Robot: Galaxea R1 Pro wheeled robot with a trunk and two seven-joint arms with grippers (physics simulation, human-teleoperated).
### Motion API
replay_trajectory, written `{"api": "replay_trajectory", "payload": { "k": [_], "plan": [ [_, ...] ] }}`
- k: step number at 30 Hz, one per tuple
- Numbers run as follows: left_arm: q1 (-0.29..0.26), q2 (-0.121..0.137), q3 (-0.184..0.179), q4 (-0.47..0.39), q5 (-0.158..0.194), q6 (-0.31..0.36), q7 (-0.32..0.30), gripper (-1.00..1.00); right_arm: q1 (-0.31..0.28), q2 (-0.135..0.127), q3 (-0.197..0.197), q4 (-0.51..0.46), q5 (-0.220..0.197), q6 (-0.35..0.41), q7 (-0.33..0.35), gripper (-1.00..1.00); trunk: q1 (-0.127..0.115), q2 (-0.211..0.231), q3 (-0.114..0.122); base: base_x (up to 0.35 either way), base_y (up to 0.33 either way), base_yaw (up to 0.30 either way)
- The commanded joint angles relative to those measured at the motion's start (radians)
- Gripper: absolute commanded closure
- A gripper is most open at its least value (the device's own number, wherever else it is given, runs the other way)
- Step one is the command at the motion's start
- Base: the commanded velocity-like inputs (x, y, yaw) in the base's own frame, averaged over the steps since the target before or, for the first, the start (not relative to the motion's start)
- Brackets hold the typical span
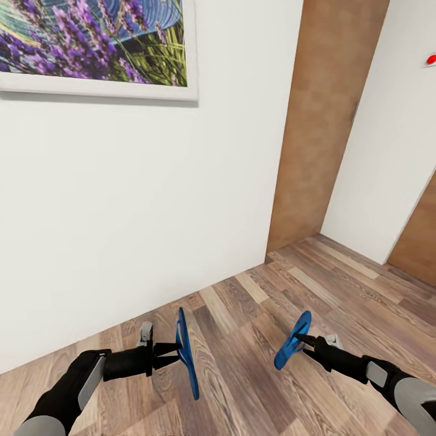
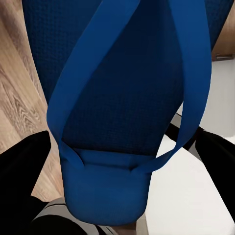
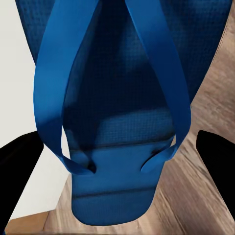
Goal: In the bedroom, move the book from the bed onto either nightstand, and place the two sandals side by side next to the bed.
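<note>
sandals (image 2: 122, 98): matt blue, foamy-looking, fine woven grain on the footbed, straps smooth
floor (image 1: 339, 290): wood planks, streaky brown grain, slight sheen
wall (image 1: 139, 200): plain white, smooth, matt
door (image 1: 327, 115): mottled brown wood look, flat finish
end effectors (image 1: 175, 354): black, matt, plasticky; grey smooth arm shells

From my head camera the framed lavender picture (image 1: 91, 45) is cut off at the top and left edges, and both forearms run out of the bottom corners. On the left wrist feed the left sandal (image 2: 127, 98) overflows the top edge, its toe lost. Same on the right wrist: the right sandal (image 3: 122, 98) hides where my fingers (image 3: 215, 166) meet it.
</note>
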Motion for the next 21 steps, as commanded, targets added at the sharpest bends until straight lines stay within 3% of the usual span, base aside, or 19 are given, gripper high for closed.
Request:
{"api": "replay_trajectory", "payload": {
  "k": [1, 21],
  "plan": [
    [-0.001, 0.001, 0.0, 0.0, 0.003, 0.007, -0.001, 1.0, -0.001, 0.0, 0.007, 0.003, -0.011, 0.007, 0.005, 1.0, 0.0, 0.0, -0.002, 0.0, 0.0, 0.198],
    [0.005, 0.011, 0.002, 0.002, 0.003, 0.007, -0.002, 1.0, -0.001, 0.0, 0.007, 0.003, -0.011, 0.006, 0.003, 1.0, 0.0, 0.0, -0.004, 0.0, 0.0, 0.195]
  ]
}}
